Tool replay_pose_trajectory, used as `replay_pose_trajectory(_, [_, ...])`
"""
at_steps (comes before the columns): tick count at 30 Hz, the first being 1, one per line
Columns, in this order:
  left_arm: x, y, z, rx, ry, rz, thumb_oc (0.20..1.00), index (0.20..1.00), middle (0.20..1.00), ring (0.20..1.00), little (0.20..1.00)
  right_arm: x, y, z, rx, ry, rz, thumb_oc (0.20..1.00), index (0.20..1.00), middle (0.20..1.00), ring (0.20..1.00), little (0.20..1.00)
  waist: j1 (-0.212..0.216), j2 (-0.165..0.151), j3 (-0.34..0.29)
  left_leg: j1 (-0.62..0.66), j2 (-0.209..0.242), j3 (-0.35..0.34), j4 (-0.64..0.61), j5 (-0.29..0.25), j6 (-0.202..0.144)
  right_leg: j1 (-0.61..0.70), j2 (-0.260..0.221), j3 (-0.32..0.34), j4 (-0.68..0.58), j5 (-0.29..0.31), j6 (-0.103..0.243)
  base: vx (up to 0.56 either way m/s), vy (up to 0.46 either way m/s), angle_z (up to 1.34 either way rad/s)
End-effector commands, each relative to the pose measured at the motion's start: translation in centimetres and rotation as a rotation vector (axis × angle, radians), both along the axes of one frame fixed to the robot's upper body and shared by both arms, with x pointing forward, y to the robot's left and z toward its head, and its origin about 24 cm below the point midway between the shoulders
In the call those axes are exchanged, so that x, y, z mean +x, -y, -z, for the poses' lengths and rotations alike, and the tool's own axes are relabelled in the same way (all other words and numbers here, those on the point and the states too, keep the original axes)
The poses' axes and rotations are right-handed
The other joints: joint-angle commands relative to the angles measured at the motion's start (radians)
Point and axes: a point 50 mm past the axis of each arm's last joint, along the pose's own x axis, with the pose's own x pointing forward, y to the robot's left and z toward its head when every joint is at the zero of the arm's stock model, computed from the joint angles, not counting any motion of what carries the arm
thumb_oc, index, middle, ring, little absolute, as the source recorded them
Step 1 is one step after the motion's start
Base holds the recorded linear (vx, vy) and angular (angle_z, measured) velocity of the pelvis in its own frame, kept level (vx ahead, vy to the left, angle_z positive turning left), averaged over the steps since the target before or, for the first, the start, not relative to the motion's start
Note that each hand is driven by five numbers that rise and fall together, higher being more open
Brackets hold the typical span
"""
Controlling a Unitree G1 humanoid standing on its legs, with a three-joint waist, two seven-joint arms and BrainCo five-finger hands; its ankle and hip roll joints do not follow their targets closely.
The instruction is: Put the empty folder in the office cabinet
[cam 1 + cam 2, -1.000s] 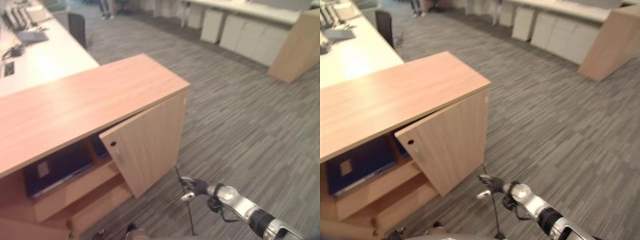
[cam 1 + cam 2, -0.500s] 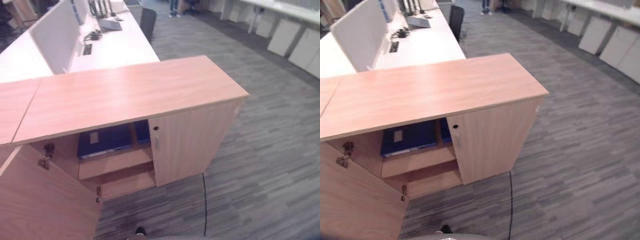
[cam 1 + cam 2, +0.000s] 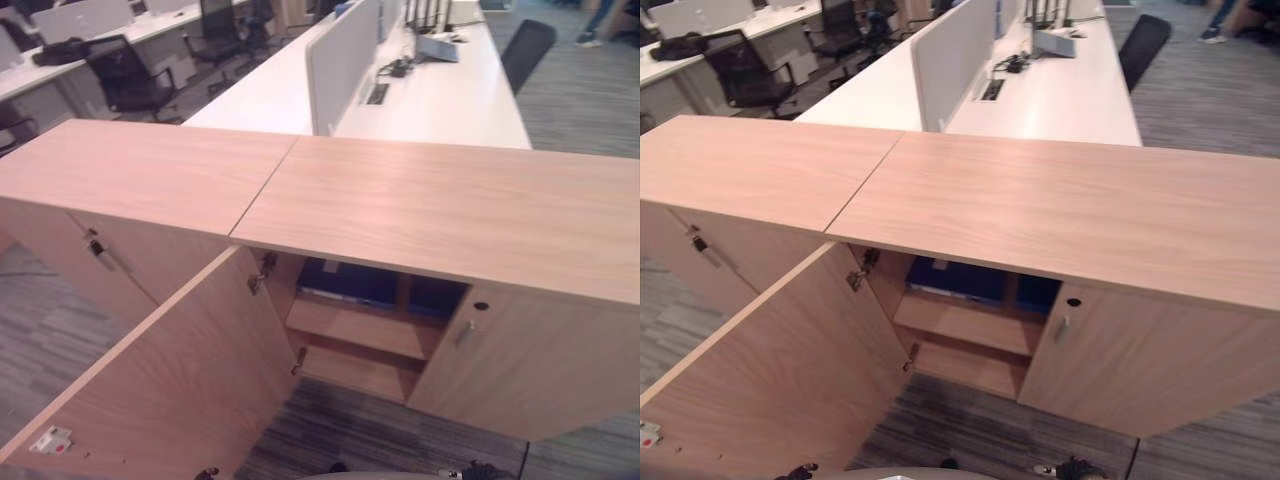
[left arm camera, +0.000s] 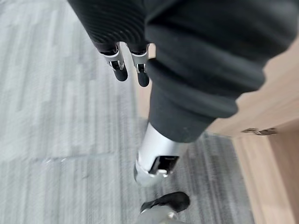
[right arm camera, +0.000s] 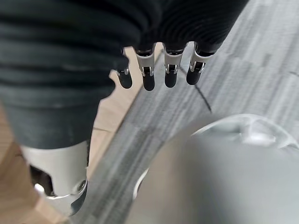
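At 6 o'clock, left hand [image 4: 128, 65] and right hand [image 5: 159, 74] hang with fingers straight, holding nothing. At 7, light-wood cabinet door [image 3: 170, 390] open. At 12, dark blue folder [image 3: 350, 282] already on upper shelf [image 3: 365, 330]; door closing left, I'd judge.

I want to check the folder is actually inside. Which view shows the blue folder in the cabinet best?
The left eye view: the blue folder lies on the upper shelf behind the open door. The right eye view shows the same, slightly shifted. The wrist views show carpet and cabinet wood, no folder.
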Motion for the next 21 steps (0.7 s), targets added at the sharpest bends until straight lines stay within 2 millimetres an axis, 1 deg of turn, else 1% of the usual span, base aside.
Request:
replay_pose_trajectory(1, [0.0,-2.4,-0.5,0.044,0.025,-0.104,1.0,1.0,1.0,1.0,1.0,-0.9,-1.6,0.7,0.05,-0.04,0.059,1.0,1.0,1.0,1.0,1.0,0.004,-0.165,-0.019,0.049,-0.155,0.142,-0.07,-0.051,-0.005,0.013,-0.289,-0.177,-0.085,0.165,0.136,0.14,-0.301,3.27])
replay_pose_trajectory(2, [-0.8,-2.8,-0.4,0.044,0.011,-0.164,1.0,1.0,1.0,1.0,1.0,-1.1,-2.2,0.9,0.065,-0.055,0.031,1.0,1.0,1.0,1.0,1.0,0.013,-0.175,-0.036,0.041,-0.143,0.107,-0.07,-0.046,-0.021,0.044,-0.272,-0.217,-0.124,0.154,0.127,0.19,-0.388,2.95])
replay_pose_trajectory(3, [-1.5,-3.2,-0.4,0.04,0.001,-0.234,1.0,1.0,1.0,1.0,1.0,-1.2,-2.6,1.0,0.08,-0.057,0.033,1.0,1.0,1.0,1.0,1.0,0.028,-0.186,-0.053,0.037,-0.134,0.094,-0.07,-0.042,-0.036,0.069,-0.259,-0.25,-0.17,0.167,0.126,0.18,-0.406,2.3])
replay_pose_trajectory(4, [-2.0,-3.4,-0.4,0.037,-0.001,-0.28,1.0,1.0,1.0,1.0,1.0,-1.1,-2.7,1.0,0.085,-0.05,0.036,1.0,1.0,1.0,1.0,1.0,0.037,-0.192,-0.059,0.033,-0.126,0.083,-0.07,-0.039,-0.042,0.082,-0.251,-0.27,-0.188,0.169,0.125,0.09,-0.22,1.04])
replay_pose_trajectory(5, [-2.0,-3.4,-0.4,0.037,-0.001,-0.28,1.0,1.0,1.0,1.0,1.0,-1.1,-2.7,1.0,0.085,-0.05,0.035,1.0,1.0,1.0,1.0,1.0,0.034,-0.192,-0.059,0.033,-0.126,0.081,-0.07,-0.039,-0.043,0.084,-0.25,-0.272,-0.19,0.169,0.125,0.05,-0.149,0.45])
replay_pose_trajectory(6, [-2.3,-3.4,-0.3,0.032,-0.005,-0.317,1.0,1.0,1.0,1.0,1.0,-0.9,-2.9,1.0,0.091,-0.04,0.039,1.0,1.0,1.0,1.0,1.0,0.04,-0.197,-0.062,0.03,-0.122,0.073,-0.07,-0.037,-0.048,0.093,-0.241,-0.282,-0.203,0.167,0.121,0.04,-0.145,0.2])
replay_pose_trajectory(9, [-3.5,-3.5,-0.2,0.008,-0.009,-0.455,1.0,1.0,1.0,1.0,1.0,-0.7,-3.6,1.1,0.115,-0.025,0.041,1.0,1.0,1.0,1.0,1.0,0.065,-0.209,-0.067,0.023,-0.102,0.043,-0.07,-0.028,-0.065,0.12,-0.218,-0.322,-0.236,0.161,0.109,0.04,-0.232,0.21])
replay_pose_trajectory(10, [-3.8,-3.5,-0.1,-0.007,0.002,-0.527,1.0,1.0,1.0,1.0,1.0,-1.0,-4.0,1.2,0.128,-0.029,0.034,1.0,1.0,1.0,1.0,1.0,0.076,-0.212,-0.066,0.02,-0.091,0.032,-0.07,-0.025,-0.076,0.132,-0.207,-0.344,-0.255,0.158,0.103,0.0,-0.262,0.28])
replay_pose_trajectory(13, [-3.9,-3.7,-0.2,-0.016,0.02,-0.58,1.0,1.0,1.0,1.0,1.0,-1.6,-4.1,1.4,0.13,-0.044,0.03,1.0,1.0,1.0,1.0,1.0,0.091,-0.216,-0.057,0.02,-0.069,0.019,-0.07,-0.017,-0.094,0.15,-0.184,-0.369,-0.279,0.15,0.091,0.0,-0.166,0.13])
replay_pose_trajectory(14, [-3.9,-3.7,-0.2,-0.016,0.02,-0.58,1.0,1.0,1.0,1.0,1.0,-1.6,-4.1,1.4,0.13,-0.044,0.03,1.0,1.0,1.0,1.0,1.0,0.091,-0.216,-0.057,0.02,-0.069,0.019,-0.07,-0.017,-0.094,0.15,-0.184,-0.369,-0.279,0.151,0.091,-0.03,-0.16,0.03])
replay_pose_trajectory(16, [-3.8,-3.8,-0.2,-0.017,0.028,-0.596,1.0,1.0,1.0,1.0,1.0,-2.7,-3.7,1.5,0.112,-0.076,0.028,1.0,1.0,1.0,1.0,1.0,0.11,-0.215,-0.034,0.019,-0.048,-0.002,-0.07,-0.001,-0.114,0.165,-0.162,-0.402,-0.289,0.135,0.076,-0.05,-0.176,0.02])
replay_pose_trajectory(18, [-3.7,-3.8,-0.2,-0.019,0.032,-0.599,1.0,1.0,1.0,1.0,1.0,-3.0,-3.6,1.5,0.108,-0.083,0.028,1.0,1.0,1.0,1.0,1.0,0.113,-0.215,-0.028,0.018,-0.046,-0.009,-0.067,0.003,-0.117,0.168,-0.159,-0.412,-0.29,0.13,0.073,-0.04,-0.094,0.26])
replay_pose_trajectory(19, [-3.4,-3.7,-0.2,-0.022,0.051,-0.62,1.0,1.0,1.0,1.0,1.0,-3.4,-3.5,1.5,0.105,-0.092,0.03,1.0,1.0,1.0,1.0,1.0,0.122,-0.215,-0.016,0.014,-0.039,-0.008,-0.053,0.002,-0.126,0.181,-0.153,-0.425,-0.289,0.121,0.065,-0.07,-0.09,0.41])
replay_pose_trajectory(20, [-2.9,-3.7,-0.3,-0.022,0.074,-0.633,1.0,1.0,1.0,1.0,1.0,-3.4,-3.3,1.5,0.101,-0.088,0.039,1.0,1.0,1.0,1.0,1.0,0.121,-0.215,-0.003,-0.006,-0.036,0.011,-0.033,0.007,-0.131,0.182,-0.159,-0.438,-0.287,0.118,0.065,-0.12,-0.051,0.42])
replay_pose_trajectory(21, [-2.2,-3.9,-0.5,-0.016,0.105,-0.653,1.0,1.0,1.0,1.0,1.0,-3.2,-2.9,1.4,0.091,-0.078,0.051,1.0,1.0,1.0,1.0,1.0,0.112,-0.218,0.013,-0.049,-0.022,0.08,0.006,0.008,-0.136,0.179,-0.17,-0.456,-0.282,0.117,0.069,-0.11,0.011,0.36])
